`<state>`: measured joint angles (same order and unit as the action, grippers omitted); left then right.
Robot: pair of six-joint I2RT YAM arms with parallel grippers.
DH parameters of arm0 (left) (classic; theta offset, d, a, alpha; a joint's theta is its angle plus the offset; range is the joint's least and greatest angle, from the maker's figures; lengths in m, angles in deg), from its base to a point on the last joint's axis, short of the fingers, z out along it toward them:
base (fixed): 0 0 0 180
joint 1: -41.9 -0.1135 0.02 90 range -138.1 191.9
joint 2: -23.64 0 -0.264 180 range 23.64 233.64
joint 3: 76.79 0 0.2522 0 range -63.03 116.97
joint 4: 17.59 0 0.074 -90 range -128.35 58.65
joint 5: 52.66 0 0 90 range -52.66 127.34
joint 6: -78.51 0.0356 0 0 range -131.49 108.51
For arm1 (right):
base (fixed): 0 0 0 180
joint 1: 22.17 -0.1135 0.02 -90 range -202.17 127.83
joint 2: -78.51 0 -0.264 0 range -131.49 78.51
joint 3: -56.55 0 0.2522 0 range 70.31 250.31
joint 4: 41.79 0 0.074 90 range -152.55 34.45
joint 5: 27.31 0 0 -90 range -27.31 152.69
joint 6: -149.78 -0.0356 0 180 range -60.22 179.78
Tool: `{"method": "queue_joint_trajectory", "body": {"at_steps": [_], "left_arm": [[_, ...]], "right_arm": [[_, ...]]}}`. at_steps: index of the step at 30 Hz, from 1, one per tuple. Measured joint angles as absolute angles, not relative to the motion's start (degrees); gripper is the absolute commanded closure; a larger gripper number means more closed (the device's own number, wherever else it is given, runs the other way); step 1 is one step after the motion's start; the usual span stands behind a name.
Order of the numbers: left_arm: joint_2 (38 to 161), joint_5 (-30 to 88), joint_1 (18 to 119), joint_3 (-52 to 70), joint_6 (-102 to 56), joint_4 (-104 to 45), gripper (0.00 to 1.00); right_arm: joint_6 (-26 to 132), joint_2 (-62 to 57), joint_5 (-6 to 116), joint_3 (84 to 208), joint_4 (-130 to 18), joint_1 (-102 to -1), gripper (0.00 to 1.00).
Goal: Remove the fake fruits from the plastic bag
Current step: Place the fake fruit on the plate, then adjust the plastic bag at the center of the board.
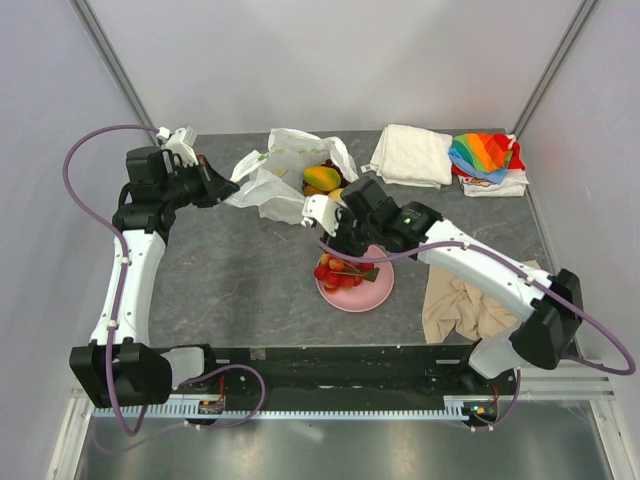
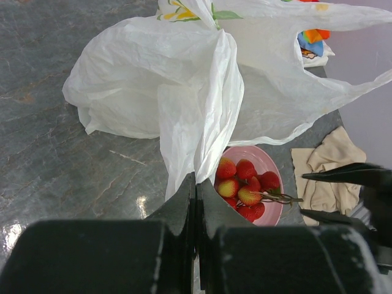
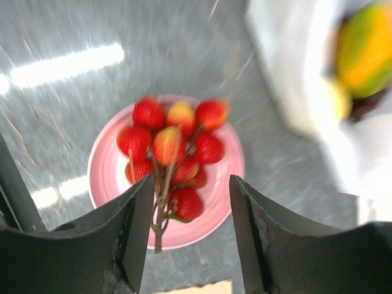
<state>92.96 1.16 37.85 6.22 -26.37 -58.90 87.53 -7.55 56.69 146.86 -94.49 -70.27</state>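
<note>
A grey stone-patterned table fills the middle of the overhead view. The plastic bag is seen lying crumpled at the upper centre of that view, its mouth turned toward the right. At its left edge a fold of the film is pinched between the fully closed jaws of the left gripper, and in the left wrist view the thin white sheet is drawn up taut from the table into that grip. A rumpled beige cloth is spread at the lower right of the overhead view, a folded white cloth is laid at the upper right, and a striped cloth is placed just beside it, further right. A round pink plate is set on the table below the bag, near the centre. Directly above it the right gripper is held with its jaws well apart, and nothing is gripped between them. On the plate a red cluster of small fruits on a brown stem is laid. Inside the bag's mouth an orange-green mango is visible, and just beside it a smaller yellow fruit, possibly a lemon, can be made out, though it is blurred in the wrist view.
</note>
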Motion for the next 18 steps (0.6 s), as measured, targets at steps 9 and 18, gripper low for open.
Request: {"method": "queue_joint_trajectory", "body": {"at_steps": [9, 18], "left_arm": [[92.96, -0.29, 38.52, 5.50, -26.39, -58.97, 0.98], [93.64, -0.48, 41.02, 5.28, -25.08, -60.39, 0.98]], "right_arm": [[82.88, -5.04, 56.35, 158.95, -85.59, -70.03, 0.52], [77.61, -32.49, 59.06, 169.29, -77.07, -60.47, 0.61]]}}
